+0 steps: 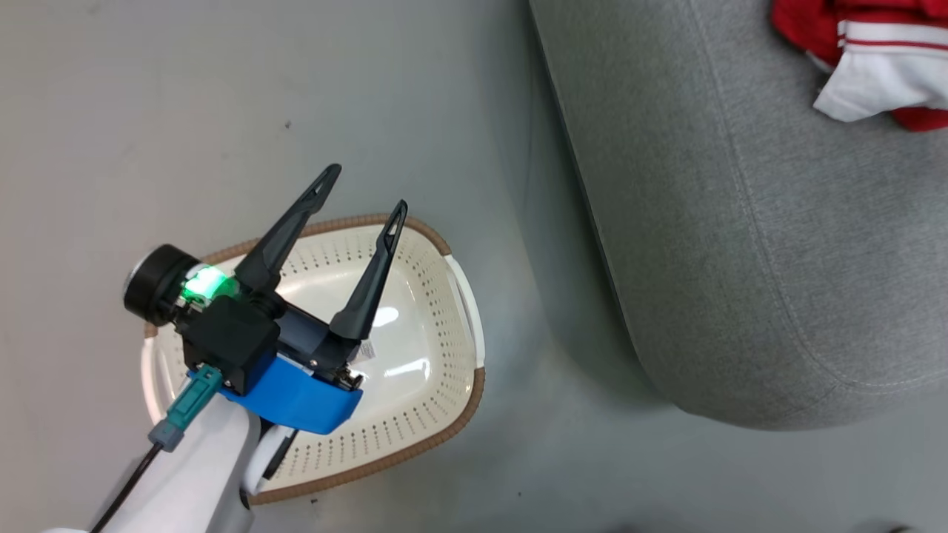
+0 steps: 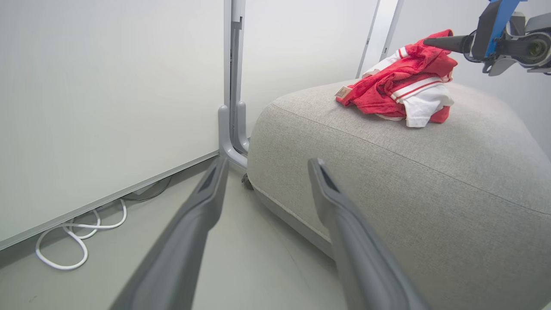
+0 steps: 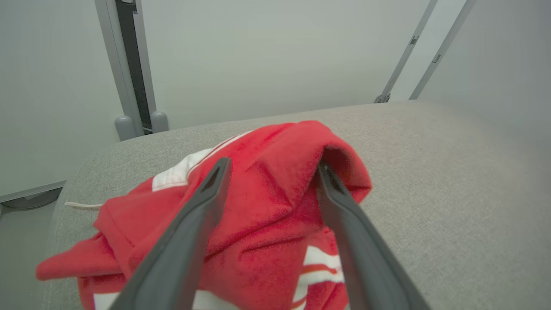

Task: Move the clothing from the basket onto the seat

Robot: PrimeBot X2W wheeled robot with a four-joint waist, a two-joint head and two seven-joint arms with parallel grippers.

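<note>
Smooth pale grey floor (image 1: 222,89) with soft reflections. Plain white wall panels (image 2: 107,107) meet at a grey metal post (image 2: 233,86) with a rounded foot; a white cable (image 2: 60,267) lies looped on the floor below the panel.

**Clothing** (image 2: 400,86): bright red garments with white panels and thin red-white stripes, crumpled into one heap on the seat (image 1: 740,222). The heap lies directly under the right tool (image 3: 272,165). A red fold rises between the tool's wide-spread jaws, and its edge drapes over one of them.

**Seat:** large light grey upholstered cushion with a rounded edge and a visible seam, to the right of the left tool (image 1: 367,186).

**Basket** (image 1: 444,296): cream-white, with perforated walls and a brown woven-look rim. It stands upright directly beneath the left tool, its glossy bottom exposed.
</note>
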